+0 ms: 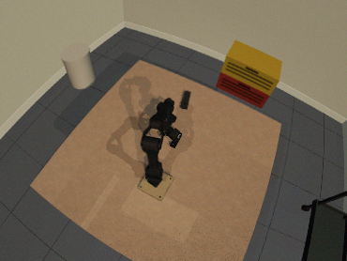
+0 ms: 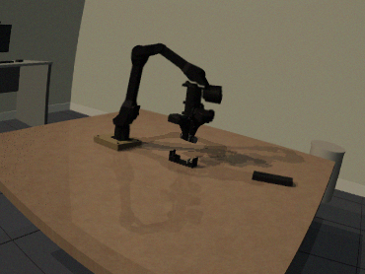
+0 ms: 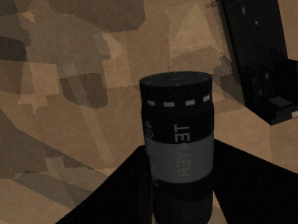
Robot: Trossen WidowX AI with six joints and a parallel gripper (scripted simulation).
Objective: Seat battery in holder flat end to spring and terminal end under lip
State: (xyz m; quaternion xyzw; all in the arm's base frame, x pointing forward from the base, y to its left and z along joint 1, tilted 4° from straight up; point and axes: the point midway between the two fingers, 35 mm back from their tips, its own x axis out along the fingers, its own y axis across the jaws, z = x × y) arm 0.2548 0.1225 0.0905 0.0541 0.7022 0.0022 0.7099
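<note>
Jaws: partly closed, a finger against each side of the battery [image 2: 191,140] [image 3: 179,160] — a grip across the round body that left one end face and much of the printed wrap showing
Battery: held outside the holder [image 1: 173,135] [image 2: 182,160] [image 3: 260,55], seemingly just above the tabletop [image 1: 220,164] [image 2: 148,197]; its exact clearance could not be told
Ends: the near-facing cap looked plain, but which end was the terminal could not be settled
Holder: on the tabletop beside the jaws, its raised ends leaving the bay open from above, presumably so the battery could be lowered in
Arm [image 1: 152,143] [image 2: 133,81]: bent over from its base, which let the jaws point down
Dark bar [image 1: 186,99] [image 2: 272,178]: well apart from the holder, likely no part of this job
Next move: called for carrying the battery across and matching flat end to spring — gently, since a crooked entry could catch the lip
</note>
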